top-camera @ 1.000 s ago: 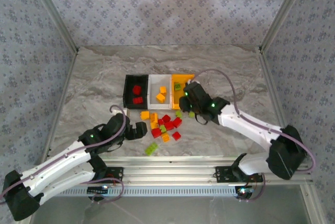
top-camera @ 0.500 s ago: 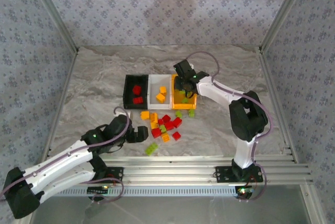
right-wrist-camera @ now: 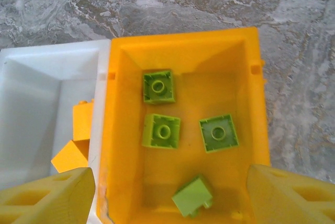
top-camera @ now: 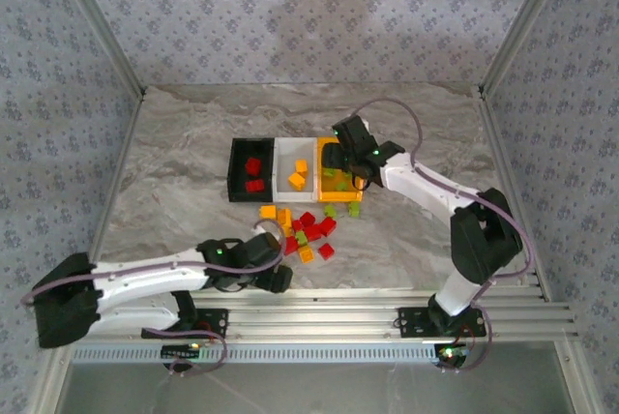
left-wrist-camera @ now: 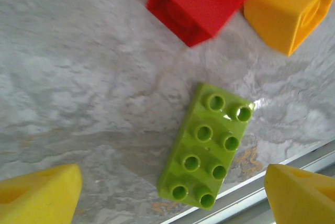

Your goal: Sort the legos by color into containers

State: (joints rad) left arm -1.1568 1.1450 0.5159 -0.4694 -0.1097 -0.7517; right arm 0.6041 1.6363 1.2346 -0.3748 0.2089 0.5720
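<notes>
Left wrist view: green lego [left-wrist-camera: 207,145] lies within the open, empty left tool [left-wrist-camera: 172,182], long axis crossing its closing line.

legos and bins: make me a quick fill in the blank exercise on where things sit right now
The orange-yellow bin holds ___ light green legos. Every lego in the black bin is ___. Every lego in the white bin is ___. The left fingers flank an eight-stud lego coloured ___.
Missing words: four; red; orange; green.
</notes>
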